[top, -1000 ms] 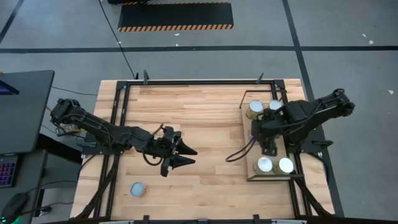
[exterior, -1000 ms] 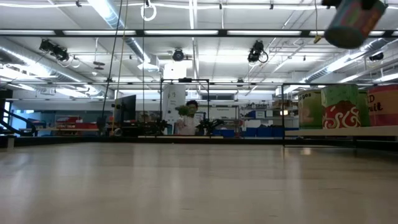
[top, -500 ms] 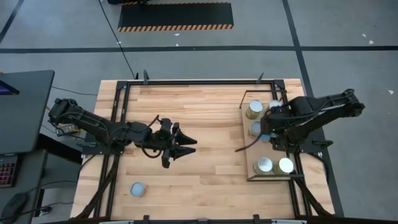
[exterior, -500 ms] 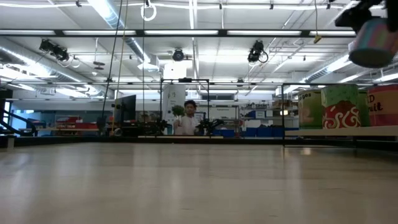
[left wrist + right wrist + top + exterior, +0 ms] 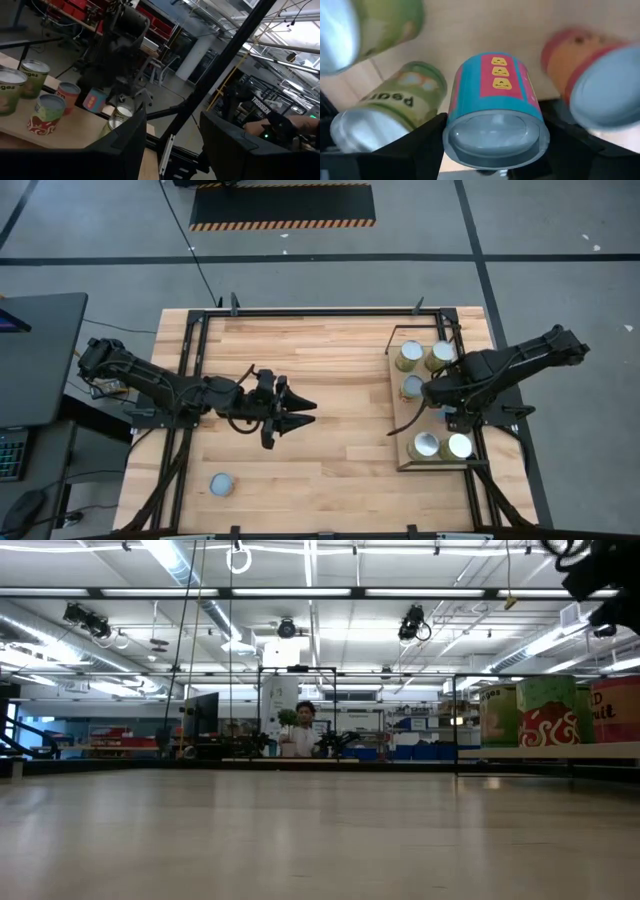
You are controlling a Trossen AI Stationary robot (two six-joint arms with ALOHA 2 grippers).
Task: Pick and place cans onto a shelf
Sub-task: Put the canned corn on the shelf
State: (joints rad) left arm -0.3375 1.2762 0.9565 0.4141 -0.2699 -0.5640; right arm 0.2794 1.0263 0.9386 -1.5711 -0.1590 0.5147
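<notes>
Nearest the front edge, at 7 o'clock on the light butcher-block worktop [image 5: 330, 350], one small silver-topped blue-grey tin [image 5: 222, 484] stands alone, well apart from both arms.

Just on the 9 o'clock side of centre, the left hand [image 5: 292, 418] hovers with its dark fingers partly spread and nothing between them. It has drifted slightly toward 12 o'clock over the last second and is now at rest.

At 3 o'clock lies the light-wood shelf with the thin black frame [image 5: 405, 465]. A pair of silver-topped tins [image 5: 427, 445] stands at its 6 o'clock end and another pair [image 5: 411, 355] at its 12 o'clock end.

The right arm has swung over the gap between the pairs. The right hand [image 5: 492, 145] is clamped on a blue cylindrical can with a pink panel of yellow faces [image 5: 495, 100], with a green-labelled can [image 5: 395, 107] and an orange can [image 5: 585, 75] close on either side. A moment ago this can hung high in the low view; it has since passed out of that view. Whether its base touches the shelf cannot be told.

Judgement: the placing is nearly complete, release comes next, and the lone tin remains to be fetched.

Far beyond the worktop, a person [image 5: 305, 725] stands in the room.
</notes>
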